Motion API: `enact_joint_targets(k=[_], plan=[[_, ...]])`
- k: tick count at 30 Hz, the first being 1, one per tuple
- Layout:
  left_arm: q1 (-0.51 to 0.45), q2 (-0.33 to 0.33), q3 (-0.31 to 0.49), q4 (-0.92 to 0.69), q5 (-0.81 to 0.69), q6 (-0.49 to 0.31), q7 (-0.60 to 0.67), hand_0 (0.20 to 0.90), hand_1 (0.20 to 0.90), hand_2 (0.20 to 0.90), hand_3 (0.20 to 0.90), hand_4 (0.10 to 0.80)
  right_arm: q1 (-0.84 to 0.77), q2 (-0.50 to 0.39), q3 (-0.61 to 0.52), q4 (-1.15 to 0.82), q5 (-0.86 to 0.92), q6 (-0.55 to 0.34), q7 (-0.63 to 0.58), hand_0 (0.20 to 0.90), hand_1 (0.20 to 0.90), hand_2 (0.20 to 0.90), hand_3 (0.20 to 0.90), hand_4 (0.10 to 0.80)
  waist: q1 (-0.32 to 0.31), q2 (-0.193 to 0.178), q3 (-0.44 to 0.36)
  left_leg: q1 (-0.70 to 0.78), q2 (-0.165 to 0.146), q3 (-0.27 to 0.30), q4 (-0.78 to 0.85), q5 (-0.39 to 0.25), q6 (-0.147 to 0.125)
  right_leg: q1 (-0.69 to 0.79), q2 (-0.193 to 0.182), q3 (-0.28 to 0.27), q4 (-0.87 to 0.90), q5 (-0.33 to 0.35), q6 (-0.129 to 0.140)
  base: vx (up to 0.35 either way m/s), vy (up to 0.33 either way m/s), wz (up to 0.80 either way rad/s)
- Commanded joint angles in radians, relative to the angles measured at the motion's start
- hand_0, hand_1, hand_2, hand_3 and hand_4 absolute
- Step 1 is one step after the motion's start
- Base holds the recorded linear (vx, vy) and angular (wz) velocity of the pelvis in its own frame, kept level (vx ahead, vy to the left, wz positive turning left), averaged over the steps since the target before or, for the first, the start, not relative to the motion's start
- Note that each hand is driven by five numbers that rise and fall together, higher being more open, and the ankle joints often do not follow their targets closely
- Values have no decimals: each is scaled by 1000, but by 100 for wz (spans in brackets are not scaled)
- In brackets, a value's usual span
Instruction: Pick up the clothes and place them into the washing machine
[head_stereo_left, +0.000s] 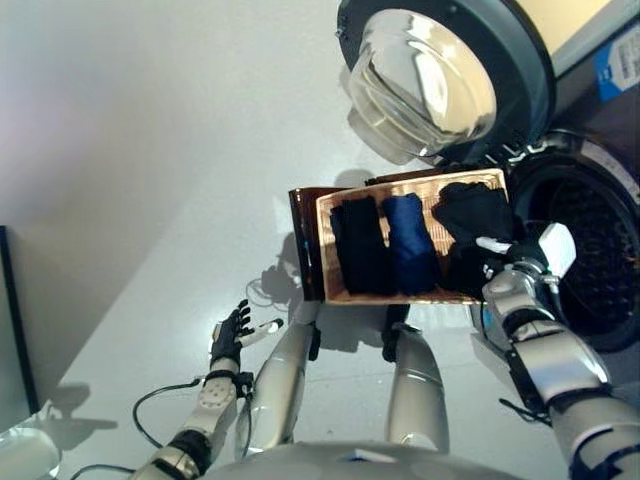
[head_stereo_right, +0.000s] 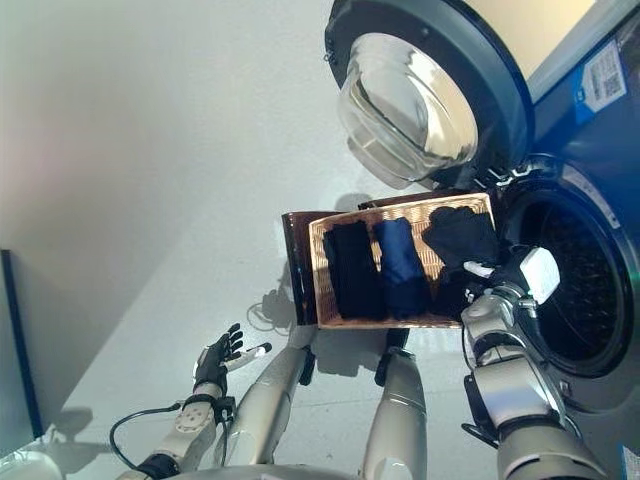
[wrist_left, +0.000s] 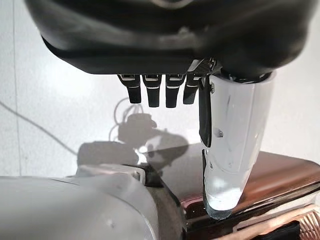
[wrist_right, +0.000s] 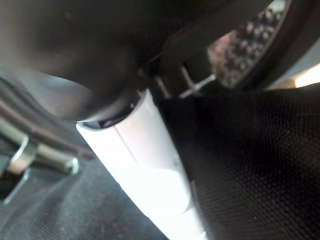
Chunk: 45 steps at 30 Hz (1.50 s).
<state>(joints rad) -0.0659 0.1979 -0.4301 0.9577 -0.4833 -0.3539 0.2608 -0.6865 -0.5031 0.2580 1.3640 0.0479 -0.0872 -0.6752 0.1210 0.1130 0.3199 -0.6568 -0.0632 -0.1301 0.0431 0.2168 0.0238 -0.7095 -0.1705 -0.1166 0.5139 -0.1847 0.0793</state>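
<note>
The washing machine (head_stereo_right: 590, 200) filled the right side of both eye views, its round door (head_stereo_right: 425, 95) swung wide open toward the top and its perforated drum (head_stereo_right: 575, 290) gaping dark and open behind the rim. Pale floor (head_stereo_left: 150, 180) took up the left side of the scene, with open room on that side.

Just beside the drum mouth stood a wicker basket (head_stereo_left: 330, 250) on a dark brown stand (head_stereo_left: 300, 240), the basket's right edge close to the machine's rim. Three clothes lay in it side by side: a black folded garment (head_stereo_left: 362, 245) at the left edge, a navy folded garment (head_stereo_left: 410, 245) in the middle, and a crumpled black garment (head_stereo_left: 470, 215) at the right end, nearest the drum.

The right hand (head_stereo_left: 500, 262) was down in the basket's right end on the crumpled black garment; its wrist view showed dark woven cloth against the white-covered thumb (wrist_right: 150, 170), but whether the fingers closed on the cloth could not be told.

The left hand (head_stereo_left: 232, 335) hung low over the floor, well apart from the basket, fingers spread loosely and holding nothing.
</note>
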Motion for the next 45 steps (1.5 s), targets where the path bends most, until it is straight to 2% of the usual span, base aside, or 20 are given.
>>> enact_joint_targets(k=[1,7,8,9,10,11,13,14,15,16,17,19,27,28,29,30,31,32,37,45], plan=[[-9,29,50,79,-57,-19,29,900,900,900,900,800,-11,-73,42,-135,-6,-22,-64,200,200,200,200,300,-6,-17,37,-31,-15,50,88,-96,-51,113,8,12,-367,273,-3,-53,14,-13],[60,46,53,-6,-113,-22,27,900,900,900,900,800,87,-61,11,-423,-64,20,-122,200,200,200,200,300,-29,-7,67,-84,-12,66,110,-97,-46,48,19,26,-330,263,-6,-22,20,-14],[68,47,51,-13,-120,-23,26,900,900,900,900,800,110,-62,3,-478,-79,30,-130,302,302,302,302,373,-31,-6,69,-93,-13,66,115,-101,-44,35,19,28,-321,259,-8,-5,5,-7],[69,45,48,-19,-125,-22,26,900,900,900,900,800,132,-60,-7,-515,-88,35,-137,549,549,549,549,549,-33,-4,69,-104,-14,67,121,-103,-43,22,19,27,-313,254,-8,0,0,0],[69,45,48,-19,-125,-22,26,900,900,900,900,800,133,-60,-8,-516,-89,35,-137,549,549,549,549,549,-32,-4,68,-105,-14,67,121,-103,-43,21,19,27,-312,254,-8,0,0,0],[70,47,46,-26,-127,-23,25,900,900,900,900,800,139,-60,-13,-535,-93,41,-138,900,900,900,900,800,-33,-3,66,-115,-15,68,126,-105,-41,11,19,26,-304,250,-10,0,0,0],[70,46,45,-34,-132,-20,21,900,900,900,900,800,166,-54,-26,-603,-106,53,-134,900,900,900,900,800,-38,0,59,-134,-16,70,135,-112,-37,-12,18,28,-288,244,-10,88,-3,-2],[71,46,45,-33,-132,-19,21,900,900,900,900,800,167,-54,-25,-603,-106,53,-134,900,900,900,900,800,-38,-2,51,-122,-16,65,136,-146,-41,-3,19,36,-282,212,-5,131,-20,0],[68,42,44,-26,-131,-19,19,900,900,900,900,800,168,-52,-26,-607,-107,54,-134,900,900,900,900,800,-38,-2,48,-125,-17,64,136,-147,-40,-6,20,36,-281,210,-5,35,-5,-2],[57,40,45,-22,-130,-21,19,900,900,900,900,800,170,-44,-20,-625,-113,54,-126,900,900,900,900,800,-38,-5,49,-142,-15,68,133,-112,-36,-19,18,28,-290,243,-9,-72,18,-1],[52,20,47,-22,-119,-25,28,900,900,900,900,800,268,-6,-17,-563,-130,19,-137,900,900,900,900,800,-46,-8,51,-140,-14,71,130,-111,-35,-19,18,28,-291,244,-8,-74,24,-1],[44,15,48,-14,-94,-53,37,900,900,900,900,800,335,9,-5,-465,-115,-22,-119,900,900,900,900,800,-51,-13,52,-135,-12,70,125,-111,-35,-13,16,28,-296,246,-5,15,11,8],[47,35,51,-47,-48,-80,54,900,900,900,900,800,356,37,52,-346,-80,-85,-63,900,900,900,900,800,-44,-30,36,-120,-16,65,131,-116,-36,12,16,26,-303,250,-2,11,-3,3],[40,35,52,-38,-46,-82,55,900,900,900,900,800,350,41,57,-335,-78,-87,-59,900,900,900,900,800,-44,-34,36,-117,-16,64,130,-116,-37,16,16,24,-305,251,-1,135,-39,-3],[4,24,17,6,-32,-67,53,900,900,900,900,800,182,71,95,-161,-37,-72,-70,900,900,900,900,800,-14,-25,20,-103,-21,55,134,-152,-42,30,9,23,-298,217,4,154,-49,-2],[-12,27,34,52,-37,-57,60,900,900,900,900,800,73,38,120,-83,-11,-50,-59,900,900,900,900,800,3,-15,10,-102,-27,49,135,-152,-42,34,8,17,-297,214,2,54,-27,-11],[-29,24,45,75,-49,-50,56,900,900,900,900,800,25,28,138,-70,-4,-47,-38,900,900,900,900,800,12,-7,12,-113,-29,51,132,-117,-38,28,6,8,-305,246,-4,-72,8,-2],[-34,21,54,92,-57,-47,46,900,900,900,900,800,-2,16,136,-48,5,-43,-22,900,900,900,900,800,21,-1,8,-108,-31,50,130,-118,-38,32,5,5,-306,245,-4,-91,19,0],[-14,23,72,86,-47,-27,11,900,900,900,900,800,-26,-44,110,-40,20,-38,2,900,900,900,900,800,34,-9,14,-90,-34,46,131,-117,-42,59,5,-2,-312,246,-4,26,-12,17],[-13,42,83,51,-34,-23,7,900,900,900,900,800,-17,-53,93,-49,19,-40,13,900,900,900,900,800,39,-38,19,-68,-38,37,139,-125,-41,97,3,-7,-321,248,-2,19,-11,13]])
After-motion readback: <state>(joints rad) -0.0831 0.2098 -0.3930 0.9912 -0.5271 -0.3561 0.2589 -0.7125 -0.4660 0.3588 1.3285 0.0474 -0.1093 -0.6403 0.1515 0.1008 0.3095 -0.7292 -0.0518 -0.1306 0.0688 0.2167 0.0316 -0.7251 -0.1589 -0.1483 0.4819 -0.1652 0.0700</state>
